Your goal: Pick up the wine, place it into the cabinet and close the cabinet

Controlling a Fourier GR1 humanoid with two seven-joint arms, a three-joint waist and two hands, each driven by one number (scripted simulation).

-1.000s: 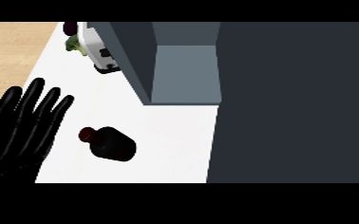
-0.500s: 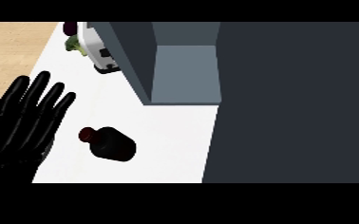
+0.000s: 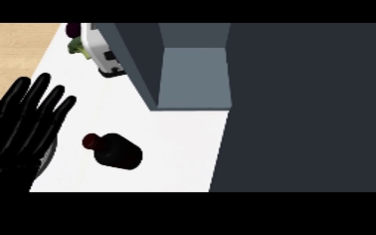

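Left hand point(image 3: 28, 129) in at the lower left edge, black, its fingers point(image 3: 40, 95) straight and spread, pointing up the view, nothing in their hold. It sits over the left border of the white worktop point(image 3: 180, 144). Just to its right, apart from it, the dark, squat wine bottle point(image 3: 116, 151) stands upright on the white worktop with its round reddish cap point(image 3: 90, 140) on top. Above and to the right of the bottle stands the grey-blue cabinet point(image 3: 192, 82), open, its pale inner floor on show, its dark side wall running down toward the bottle. A wide dark slab point(image 3: 301, 109) fills the right of the view. At the top left, tucked against the cabinet's wall, a white appliance with black marks point(image 3: 103, 55), and something green point(image 3: 78, 48) beside it. Light wood floor point(image 3: 26, 42) beyond the worktop's left edge.
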